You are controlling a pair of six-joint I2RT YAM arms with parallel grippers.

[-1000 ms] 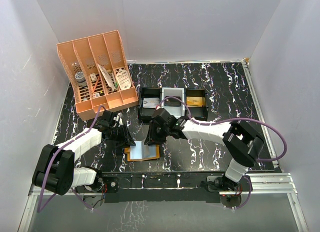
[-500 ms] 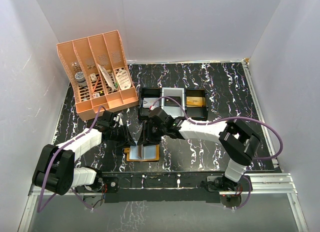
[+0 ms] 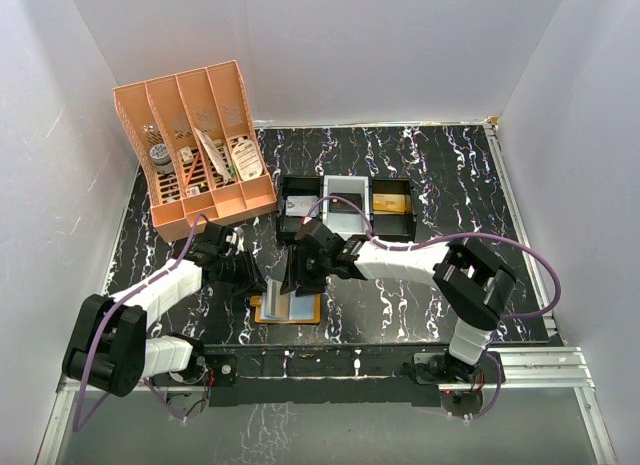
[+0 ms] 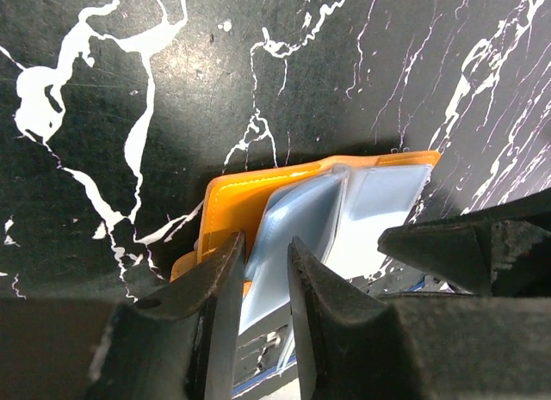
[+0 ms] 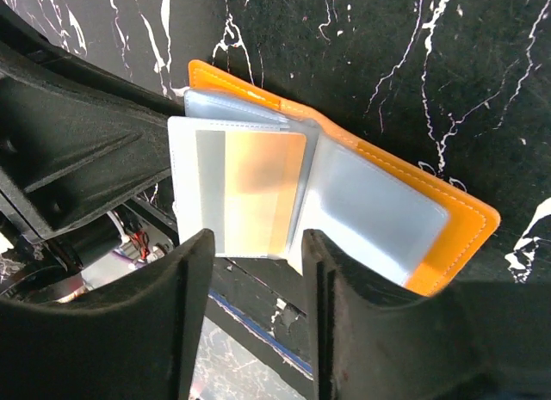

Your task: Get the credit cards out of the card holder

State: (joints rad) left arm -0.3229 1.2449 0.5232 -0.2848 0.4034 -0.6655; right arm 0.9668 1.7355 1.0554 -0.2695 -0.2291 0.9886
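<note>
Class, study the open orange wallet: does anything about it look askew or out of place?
Yes. The card holder lies open on the table, but one pale blue inner leaf curls up off it instead of lying flat, between the open jaws of the left gripper.

White-shelled arms [image 3: 165, 283], black joints, looping purple cables [image 3: 346, 196].

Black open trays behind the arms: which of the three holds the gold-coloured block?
The rightmost black tray, farthest from the orange slotted organizer; the gold-coloured block lies inside it.
</note>
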